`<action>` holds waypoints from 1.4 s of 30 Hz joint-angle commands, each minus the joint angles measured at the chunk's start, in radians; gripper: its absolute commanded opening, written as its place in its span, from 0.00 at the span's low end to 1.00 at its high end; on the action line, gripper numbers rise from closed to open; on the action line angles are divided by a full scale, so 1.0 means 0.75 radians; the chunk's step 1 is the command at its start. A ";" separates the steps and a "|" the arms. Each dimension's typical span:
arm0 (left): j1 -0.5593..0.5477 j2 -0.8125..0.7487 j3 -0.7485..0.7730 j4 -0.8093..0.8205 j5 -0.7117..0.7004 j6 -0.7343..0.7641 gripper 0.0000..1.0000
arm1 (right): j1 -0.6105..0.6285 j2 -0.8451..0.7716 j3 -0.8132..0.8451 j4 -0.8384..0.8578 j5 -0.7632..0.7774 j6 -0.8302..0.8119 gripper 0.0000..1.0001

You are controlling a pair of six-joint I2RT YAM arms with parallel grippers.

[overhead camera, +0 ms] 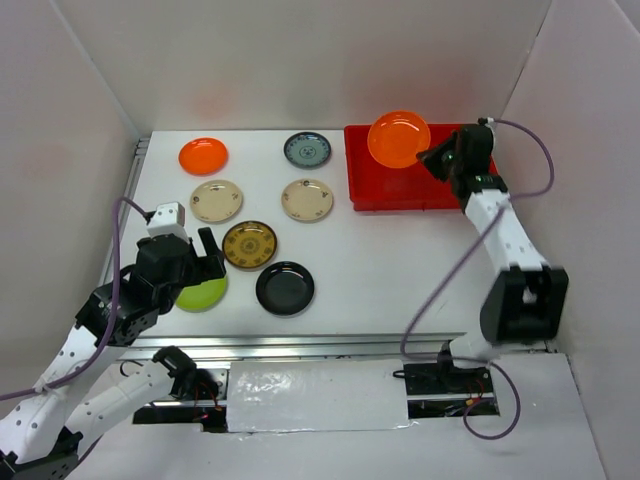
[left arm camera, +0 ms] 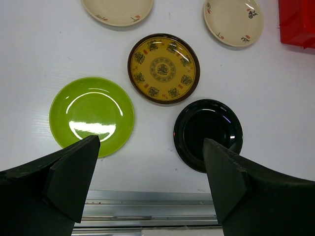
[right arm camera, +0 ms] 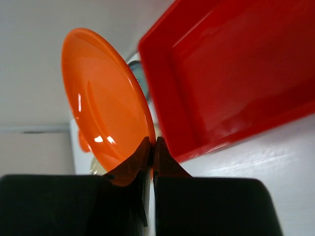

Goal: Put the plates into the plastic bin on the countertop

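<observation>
Pinching the rim of one orange plate (overhead camera: 399,138): right jaws pressed together on its lower edge. The plate is tilted steeply and held up over the upper left corner of the red bin (overhead camera: 410,195), at upper right of the top view. In the right wrist view the plate stands on edge at left, with the bin's wall and floor at right, apart from it.

Left jaws are spread wide with nothing between them, hovering at lower left of the surface (overhead camera: 380,270). In the left wrist view they frame the lime green plate (left arm camera: 92,116) and the black plate (left arm camera: 208,133).

Other plates lie flat on the surface, none touching:
- second orange plate (overhead camera: 203,155), upper left
- grey-blue plate (overhead camera: 306,150), just left of the bin
- two cream plates (overhead camera: 216,200), middle row
- brown-gold plate (overhead camera: 249,245), below them
</observation>
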State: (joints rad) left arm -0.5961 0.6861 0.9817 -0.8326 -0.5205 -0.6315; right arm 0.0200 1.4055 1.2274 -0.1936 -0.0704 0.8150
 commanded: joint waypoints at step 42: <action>0.005 0.083 0.043 -0.051 -0.167 -0.080 0.99 | 0.693 -0.156 -0.440 0.203 -0.241 -0.300 1.00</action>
State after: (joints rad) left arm -0.5953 0.7410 0.9821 -0.8429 -0.5720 -0.6437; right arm 0.4770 1.2613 1.1854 -0.2584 -0.1314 0.5350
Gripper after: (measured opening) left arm 0.993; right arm 0.997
